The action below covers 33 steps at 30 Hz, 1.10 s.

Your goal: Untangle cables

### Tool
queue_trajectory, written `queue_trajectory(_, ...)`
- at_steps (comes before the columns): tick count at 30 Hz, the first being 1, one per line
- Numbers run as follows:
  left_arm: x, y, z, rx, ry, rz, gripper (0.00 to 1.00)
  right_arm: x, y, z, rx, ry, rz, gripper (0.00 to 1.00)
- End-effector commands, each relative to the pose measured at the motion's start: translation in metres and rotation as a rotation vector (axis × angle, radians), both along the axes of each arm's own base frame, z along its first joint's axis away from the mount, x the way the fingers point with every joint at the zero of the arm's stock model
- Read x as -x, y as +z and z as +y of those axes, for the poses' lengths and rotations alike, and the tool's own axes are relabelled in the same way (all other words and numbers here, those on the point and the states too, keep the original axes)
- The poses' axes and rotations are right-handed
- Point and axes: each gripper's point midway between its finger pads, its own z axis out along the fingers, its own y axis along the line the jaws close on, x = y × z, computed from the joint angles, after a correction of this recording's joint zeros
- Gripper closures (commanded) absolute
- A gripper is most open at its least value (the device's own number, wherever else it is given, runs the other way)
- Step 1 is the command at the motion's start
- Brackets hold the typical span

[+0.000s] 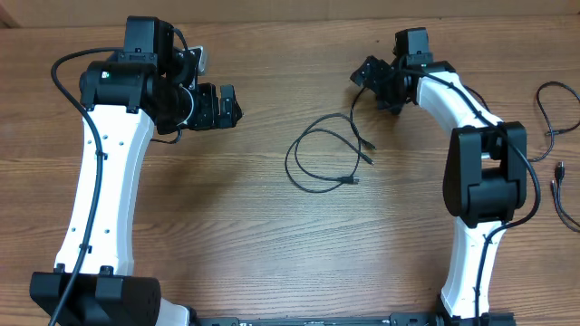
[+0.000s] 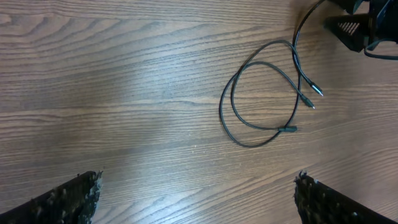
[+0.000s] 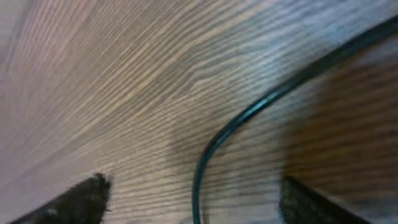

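The thin black cables (image 1: 319, 156) lie in a loose overlapping loop on the middle of the wooden table, with small plugs at the right side of the loop. They also show in the left wrist view (image 2: 261, 93). One strand runs up to my right gripper (image 1: 373, 83). In the right wrist view that cable (image 3: 249, 115) passes between the spread fingers of my right gripper (image 3: 193, 202), which is open and low over the table. My left gripper (image 1: 231, 104) is open and empty, left of the loop and apart from it; its fingertips (image 2: 199, 199) are wide apart.
Another thin black cable (image 1: 551, 127) lies at the table's far right edge, beyond the right arm (image 1: 485, 172). The left arm (image 1: 109, 172) stands at the left. The right gripper shows in the left wrist view (image 2: 357, 25).
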Motion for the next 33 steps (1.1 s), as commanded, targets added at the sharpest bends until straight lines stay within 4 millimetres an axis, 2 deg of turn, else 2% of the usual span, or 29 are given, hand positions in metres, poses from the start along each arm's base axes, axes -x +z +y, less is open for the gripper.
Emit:
queue_trajectory(1,0.000,0.014,-0.004,0.006,-0.021,-0.045,0.00,0.001,-0.017,0.000,0.010,-0.001,0.021,0.20)
queue_trajectory(6,0.000,0.014,-0.004,0.006,-0.021,-0.045,0.00,0.002,-0.032,0.001,0.011,-0.001,0.039,0.26)
queue_trajectory(10,0.000,0.014,-0.004,0.006,-0.021,-0.045,0.00,-0.001,-0.031,0.002,0.011,0.000,0.027,0.28)
queue_trajectory(16,0.000,0.014,-0.004,0.006,-0.021,-0.045,0.00,-0.004,-0.029,0.004,0.009,0.004,0.010,0.44)
queue_trajectory(23,0.000,0.014,-0.004,0.006,-0.021,-0.045,0.00,-0.007,-0.032,0.010,0.008,0.013,-0.005,0.69)
queue_trajectory(26,0.000,0.014,-0.004,0.006,-0.021,-0.045,0.00,-0.007,-0.033,0.010,-0.007,-0.012,0.006,0.96)
queue_trajectory(29,0.000,0.014,-0.004,0.006,-0.021,-0.045,0.00,-0.015,-0.027,0.013,-0.031,-0.015,-0.030,0.96)
queue_trajectory(33,0.000,0.014,-0.004,0.006,-0.021,-0.045,0.00,-0.023,-0.003,0.028,-0.154,0.049,-0.071,0.96)
